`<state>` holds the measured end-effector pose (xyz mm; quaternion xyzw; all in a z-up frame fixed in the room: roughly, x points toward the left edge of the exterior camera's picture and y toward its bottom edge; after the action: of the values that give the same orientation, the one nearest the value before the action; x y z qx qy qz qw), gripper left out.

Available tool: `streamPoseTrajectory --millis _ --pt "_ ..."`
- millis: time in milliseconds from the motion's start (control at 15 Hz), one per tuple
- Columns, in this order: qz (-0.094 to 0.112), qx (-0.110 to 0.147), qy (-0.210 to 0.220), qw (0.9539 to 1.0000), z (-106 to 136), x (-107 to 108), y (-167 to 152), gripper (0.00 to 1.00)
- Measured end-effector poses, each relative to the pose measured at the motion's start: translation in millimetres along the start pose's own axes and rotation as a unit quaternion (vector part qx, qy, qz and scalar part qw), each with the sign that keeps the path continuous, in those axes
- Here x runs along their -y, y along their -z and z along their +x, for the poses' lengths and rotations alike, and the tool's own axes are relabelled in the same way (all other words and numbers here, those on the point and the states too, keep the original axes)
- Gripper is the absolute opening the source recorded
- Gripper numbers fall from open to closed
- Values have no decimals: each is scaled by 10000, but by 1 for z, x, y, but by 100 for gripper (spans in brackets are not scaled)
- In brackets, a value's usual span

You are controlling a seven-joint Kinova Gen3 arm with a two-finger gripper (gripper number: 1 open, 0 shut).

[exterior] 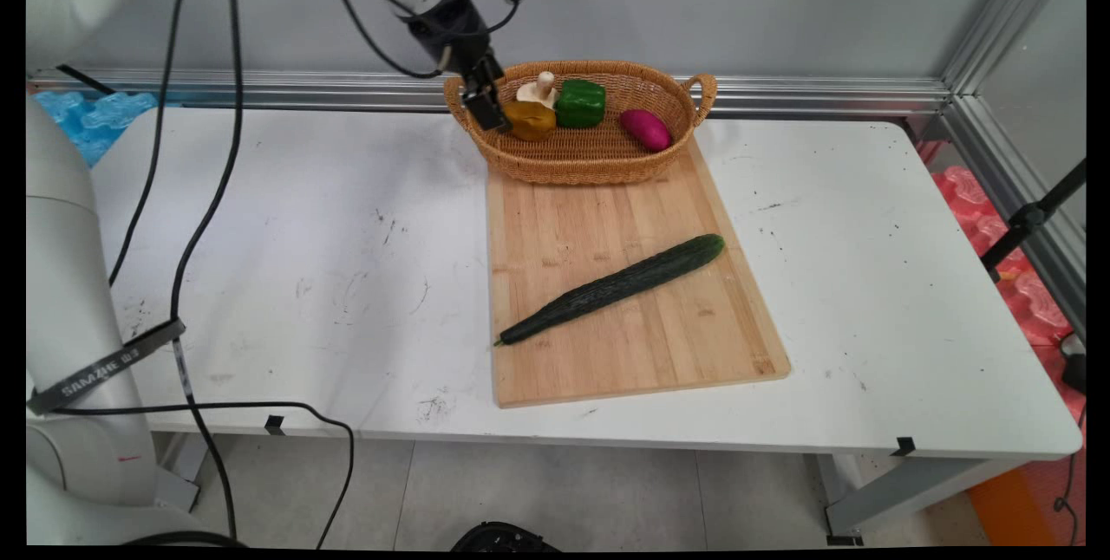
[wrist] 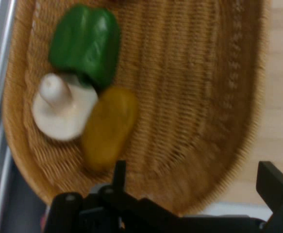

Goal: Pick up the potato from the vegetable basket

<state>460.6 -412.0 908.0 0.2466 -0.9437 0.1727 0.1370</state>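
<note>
Main view shows you the gripper (exterior: 487,105) hanging over the left end of the wicker basket (exterior: 598,163), which sits at the far edge of the cutting board (exterior: 642,343) on the counter (exterior: 286,283). Your fingers (wrist: 273,187) stand spread wide and hold nothing. In the hand view one rises at the lower right and the other at lower centre, with bare basket weave between them.

The yellow pepper (exterior: 530,120) is the nearest thing to you. It lies just to the right of the fingers in the main view, and in the hand view (wrist: 108,127) it sits just beyond the centre finger, off to one side of the gap rather than in it. Its long axis runs roughly along the line you are looking down. The mushroom (wrist: 63,108) touches it on one side, stem up, and the green pepper (wrist: 86,42) lies just past both.

A purple vegetable (exterior: 645,128) lies toward the basket's right end, out of the hand view. A cucumber (exterior: 616,286) lies slantwise on the board, well apart. You cannot tell how high the fingertips are above the basket floor, and the linkage hides the near rim.
</note>
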Motion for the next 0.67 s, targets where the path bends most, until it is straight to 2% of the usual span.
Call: streamPoseTrajectory --millis 400,667 --pt "-168 -132 -321 9993 6 43 -36 100" --pt "-280 -163 -418 9986 0 60 -54 100"
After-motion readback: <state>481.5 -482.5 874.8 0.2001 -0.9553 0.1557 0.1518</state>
